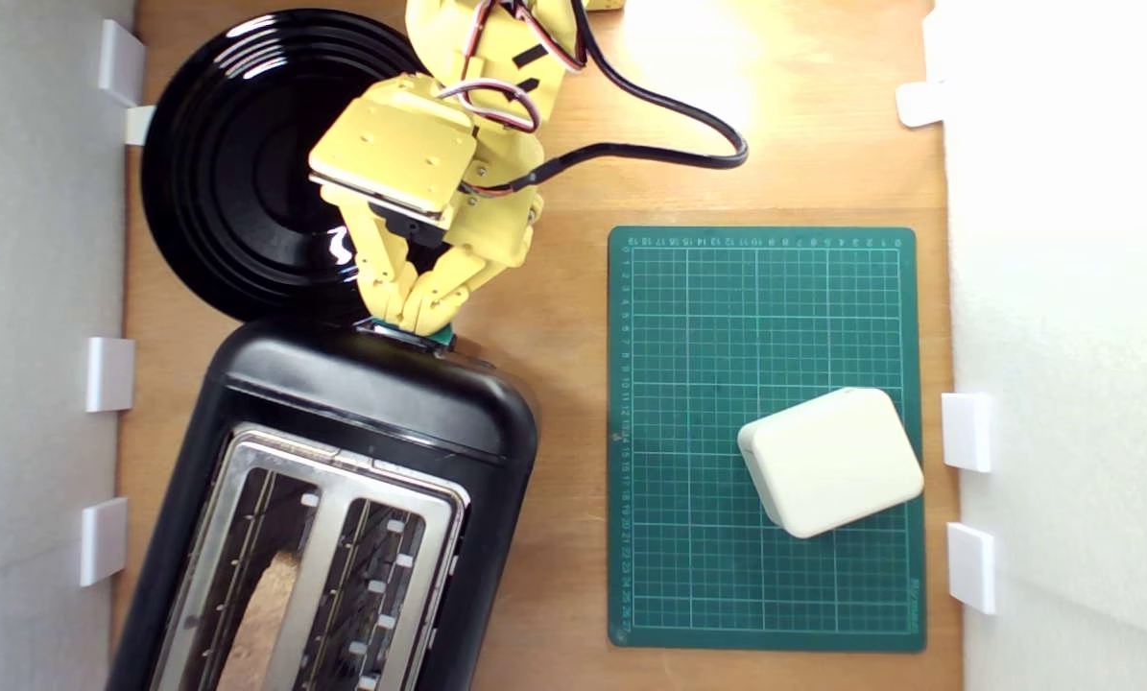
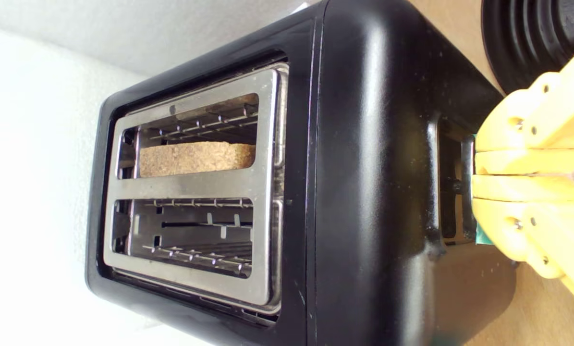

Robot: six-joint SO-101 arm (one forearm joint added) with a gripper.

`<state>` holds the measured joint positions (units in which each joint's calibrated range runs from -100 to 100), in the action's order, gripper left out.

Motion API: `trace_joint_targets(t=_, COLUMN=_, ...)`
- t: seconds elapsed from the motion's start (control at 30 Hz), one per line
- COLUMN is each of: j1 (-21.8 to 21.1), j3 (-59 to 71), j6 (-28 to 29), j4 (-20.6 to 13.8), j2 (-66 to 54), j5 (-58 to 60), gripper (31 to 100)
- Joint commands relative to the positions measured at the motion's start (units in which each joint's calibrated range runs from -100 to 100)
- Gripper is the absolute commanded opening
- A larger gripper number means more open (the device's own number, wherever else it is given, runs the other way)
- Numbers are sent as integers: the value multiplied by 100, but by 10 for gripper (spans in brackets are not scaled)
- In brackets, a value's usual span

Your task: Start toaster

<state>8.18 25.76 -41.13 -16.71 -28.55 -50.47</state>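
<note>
Two slots face up on the toaster (image 1: 343, 499), which sits at the tabletop's (image 1: 573, 192) near-left corner in the exterior view, one holding a brown slice (image 2: 196, 158). My fingers (image 1: 418, 315) are pressed together, gripping nothing, tips on the teal lever (image 1: 442, 336). The body looks heavy, stiff and glossy-slick; I judge the small lever the only place to press, squarely, or I'll slip off.

A round black plate (image 1: 237, 163), and a white box (image 1: 830, 461) resting on a green cutting mat (image 1: 698, 336).
</note>
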Motion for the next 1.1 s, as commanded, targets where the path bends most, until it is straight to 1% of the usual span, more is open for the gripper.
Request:
trace_joint_targets(t=0.0, j1=-24, j3=-173, j6=26, j4=48, j2=116, j5=49, gripper=314)
trace_joint_targets(t=0.2, j1=-16, j3=236, j6=26, j4=48, j2=224, j5=49, gripper=314)
trace_joint_targets(t=0.33, j1=-8, j3=381, j6=21, j4=282, j2=216, j5=58, gripper=314)
trace_joint_targets(t=0.6, j1=-8, j3=490, j6=16, j4=301, j2=274, j5=75, gripper=314)
trace_joint_targets(t=0.7, j1=8, j3=817, j6=16, j4=292, j2=274, j5=546, gripper=314)
trace_joint_targets(t=0.8, j1=134, j3=1254, j6=-5, j4=292, j2=258, j5=1051, gripper=314)
trace_joint_targets(t=1.07, j1=206, j3=1390, j6=-11, j4=292, j2=491, j5=1222, gripper=314)
